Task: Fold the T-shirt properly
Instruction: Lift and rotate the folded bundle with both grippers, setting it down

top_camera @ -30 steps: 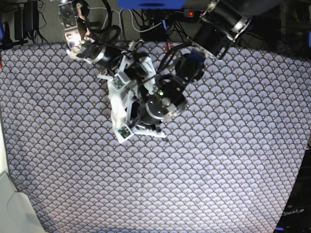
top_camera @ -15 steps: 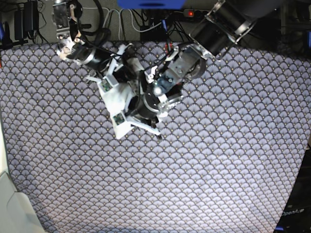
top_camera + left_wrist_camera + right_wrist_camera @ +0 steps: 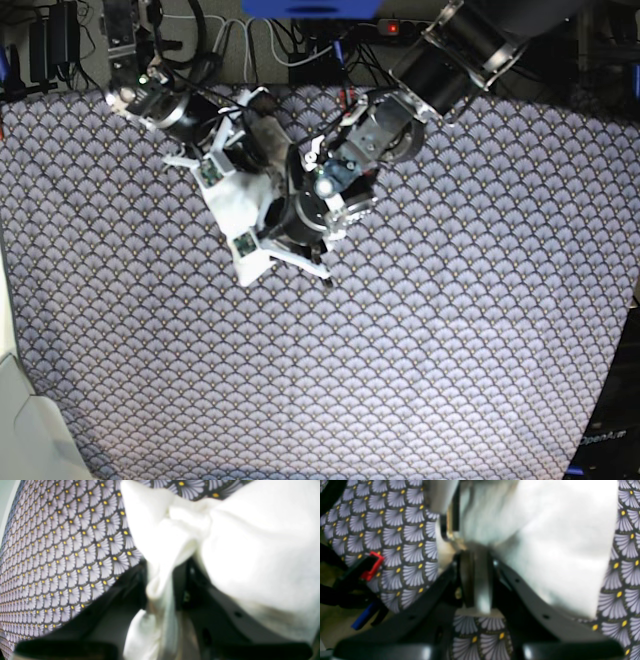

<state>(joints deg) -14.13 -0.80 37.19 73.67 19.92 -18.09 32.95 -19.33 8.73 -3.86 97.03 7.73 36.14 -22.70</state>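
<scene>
Writing: faint pale lettering at the lower right corner of the base view, too small to read; none legible on the T-shirt (image 3: 240,205), only its plain white side showing.
Left gripper (image 3: 162,587): clamped on a twisted rope of white cloth, bunched tight between the dark fingers (image 3: 140,585) and trailing down toward the lens.
Right gripper (image 3: 476,577): part open, not gripping anything, with the same white cloth spread broad beside its black fingers (image 3: 466,577).
T-shirt position: gathered in a small crumpled bundle at the upper middle of the table cover (image 3: 450,330), mostly hidden beneath the two arms in the base view; a pointed white corner poking out toward the lower left of the bundle.
T-shirt material: soft matte white cloth, creased and knotted near the left gripper, broad and smooth near the right one; blurred in both wrist views.
Table cover: dark fabric printed all over with pale lilac fan-shaped scales, each tipped by a small yellow dot; lying flat around the bundle.
Arms: black and silver cylindrical links converging from the top edge, white bracket parts with small green boards close over the cloth.
Background: black cables and a power strip (image 3: 392,27) with a red light along the far edge.
</scene>
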